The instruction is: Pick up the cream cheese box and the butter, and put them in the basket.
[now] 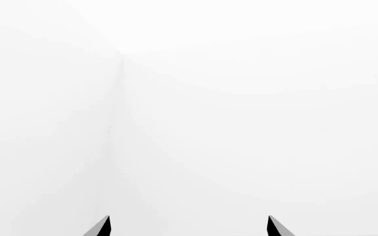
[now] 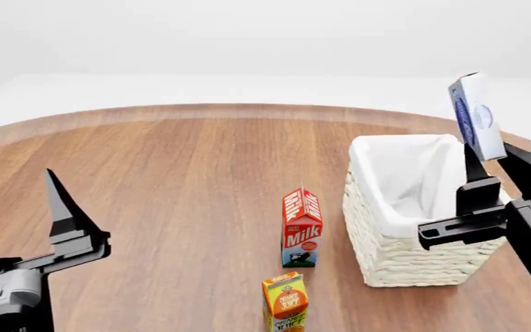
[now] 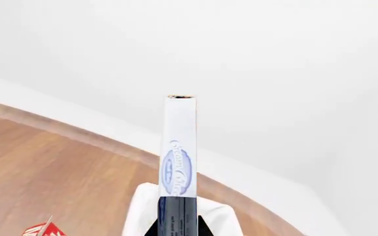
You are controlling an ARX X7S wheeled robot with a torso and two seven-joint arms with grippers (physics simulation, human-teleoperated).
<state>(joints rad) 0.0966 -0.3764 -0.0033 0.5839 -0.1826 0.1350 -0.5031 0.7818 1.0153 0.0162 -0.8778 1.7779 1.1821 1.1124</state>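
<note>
My right gripper (image 2: 476,164) is shut on the cream cheese box (image 2: 475,114), a flat blue-and-white carton held on end, up in the air over the far right corner of the basket (image 2: 404,259). In the right wrist view the cream cheese box (image 3: 178,162) rises narrow-edge-on from the right gripper (image 3: 179,231), with the basket's white liner (image 3: 141,212) behind it. My left gripper (image 2: 63,207) hovers open and empty over the table's near left; the left gripper (image 1: 189,226) faces only white background. The butter is out of view.
A red milk carton (image 2: 301,227) stands just left of the basket, its top also in the right wrist view (image 3: 43,230). An orange juice carton (image 2: 285,303) stands nearer me. The round wooden table (image 2: 173,180) curves away at the back.
</note>
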